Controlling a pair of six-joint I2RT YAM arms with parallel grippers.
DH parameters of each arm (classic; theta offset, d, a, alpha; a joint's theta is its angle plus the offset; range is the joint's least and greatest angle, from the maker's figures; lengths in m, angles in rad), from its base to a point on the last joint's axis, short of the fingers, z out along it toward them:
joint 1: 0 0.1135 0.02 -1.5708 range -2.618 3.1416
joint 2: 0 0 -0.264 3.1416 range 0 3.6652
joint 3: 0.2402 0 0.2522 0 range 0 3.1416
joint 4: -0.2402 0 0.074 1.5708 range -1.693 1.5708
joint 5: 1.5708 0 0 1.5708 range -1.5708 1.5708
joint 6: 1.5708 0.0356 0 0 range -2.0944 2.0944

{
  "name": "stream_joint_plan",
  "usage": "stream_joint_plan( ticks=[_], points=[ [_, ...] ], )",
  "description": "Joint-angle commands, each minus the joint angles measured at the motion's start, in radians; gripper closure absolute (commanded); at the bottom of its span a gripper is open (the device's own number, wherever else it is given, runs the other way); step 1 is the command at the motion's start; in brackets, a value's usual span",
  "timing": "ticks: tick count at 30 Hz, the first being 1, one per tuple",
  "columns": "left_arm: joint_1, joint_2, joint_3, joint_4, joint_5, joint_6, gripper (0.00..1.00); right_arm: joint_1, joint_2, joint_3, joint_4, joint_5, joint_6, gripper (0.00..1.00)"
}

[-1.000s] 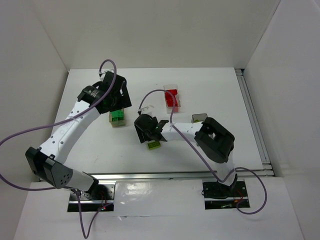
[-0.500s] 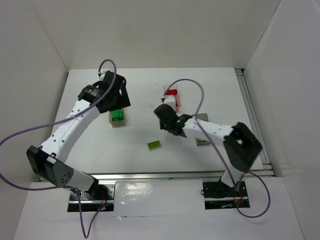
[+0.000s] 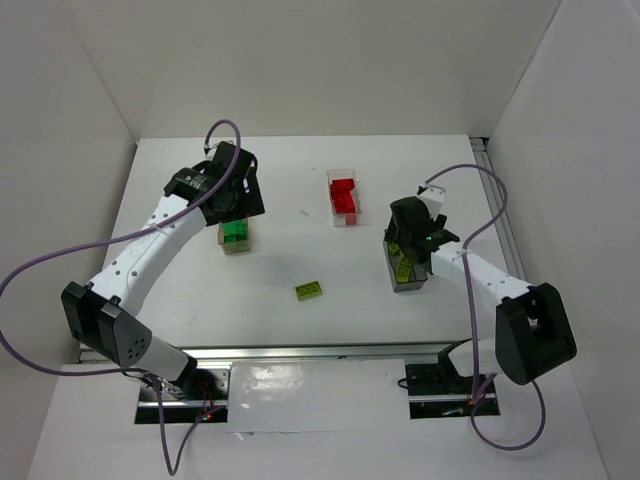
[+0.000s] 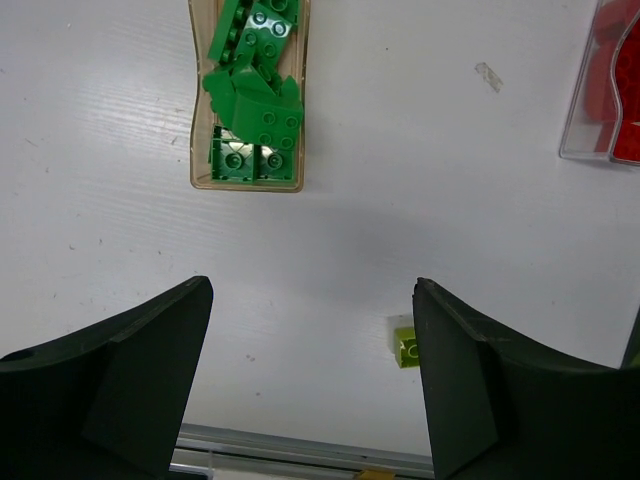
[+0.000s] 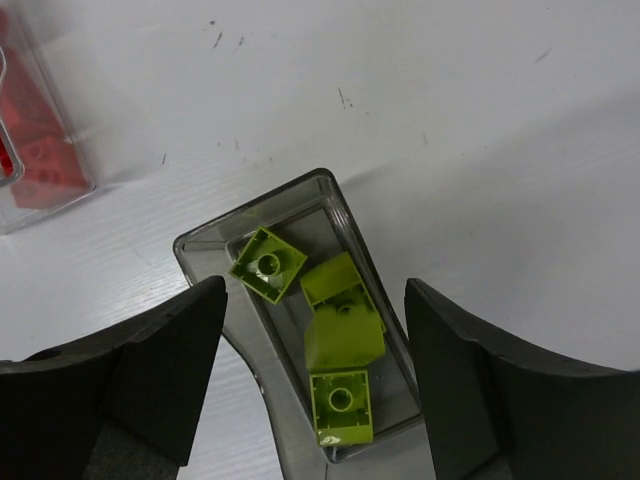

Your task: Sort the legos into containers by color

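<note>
Now my right gripper (image 5: 315, 283) gapes empty over the grey container (image 5: 200, 250); the loose lime brick (image 3: 309, 290) lies well left.

1. Top external: fixed, high and behind both arm bases, looking down and forward. It is the farthest view and takes in the whole table (image 3: 300, 200) and all three boxes.
2. Left wrist: looks down at a slant between the left gripper's fingers (image 4: 120, 390), at mid height, with the bottom of the frame toward the near rail. It holds the tan box (image 4: 197, 120), the loose lime brick (image 4: 405, 347) and the edge of the clear box (image 4: 590, 100) at the right.
3. Right wrist: looks down between the right gripper's fingers (image 5: 130, 380) and is the nearest view. The smoky-grey box (image 5: 200, 250) is central.
4. Overlap: both wrist views catch the clear box, and the top view contains everything the wrist views show.
</note>
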Motion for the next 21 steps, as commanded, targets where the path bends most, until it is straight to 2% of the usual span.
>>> stream_joint_plan(
  ticks=[1, 4, 5, 6, 7, 9, 11, 13, 15, 17, 21],
  points=[
    [-0.004, 0.004, 0.011, 0.020, 0.008, 0.016, 0.11, 0.027, 0.001, 0.044, -0.013, 0.002, -0.007, 0.19],
    [-0.004, 0.004, 0.011, 0.020, -0.001, 0.016, 0.11, 0.127, -0.060, 0.053, 0.009, -0.018, -0.059, 0.22],
    [-0.004, -0.005, 0.011, 0.020, -0.001, 0.016, 0.11, 0.193, -0.060, 0.053, 0.019, -0.077, -0.075, 0.24],
    [-0.004, -0.005, 0.011, 0.020, -0.001, 0.016, 0.11, 0.193, -0.060, 0.053, 0.030, -0.120, -0.090, 0.24],
    [-0.004, -0.014, 0.011, 0.020, -0.011, 0.016, 0.11, 0.268, -0.048, 0.053, 0.039, -0.174, -0.140, 0.24],
    [-0.004, -0.014, 0.011, 0.020, -0.011, 0.016, 0.11, 0.349, -0.014, 0.053, 0.039, -0.266, -0.173, 0.21],
    [0.006, -0.023, 0.011, 0.020, -0.011, 0.016, 0.11, 0.458, 0.034, 0.053, 0.030, -0.297, -0.220, 0.11],
    [0.006, -0.023, 0.002, 0.020, -0.011, 0.016, 0.11, 0.532, 0.054, 0.053, 0.021, -0.317, -0.242, 0.10],
    [0.016, -0.033, 0.002, 0.020, -0.011, 0.016, 0.11, 0.560, 0.081, 0.044, 0.009, -0.378, -0.300, 0.10],
    [0.016, -0.023, 0.002, 0.020, 0.008, 0.027, 0.11, 0.621, 0.147, 0.070, -0.022, -0.359, -0.323, 0.10],
    [0.016, -0.023, 0.002, 0.020, 0.017, 0.027, 0.11, 0.644, 0.262, 0.113, -0.033, -0.313, -0.343, 0.08]
  ],
)
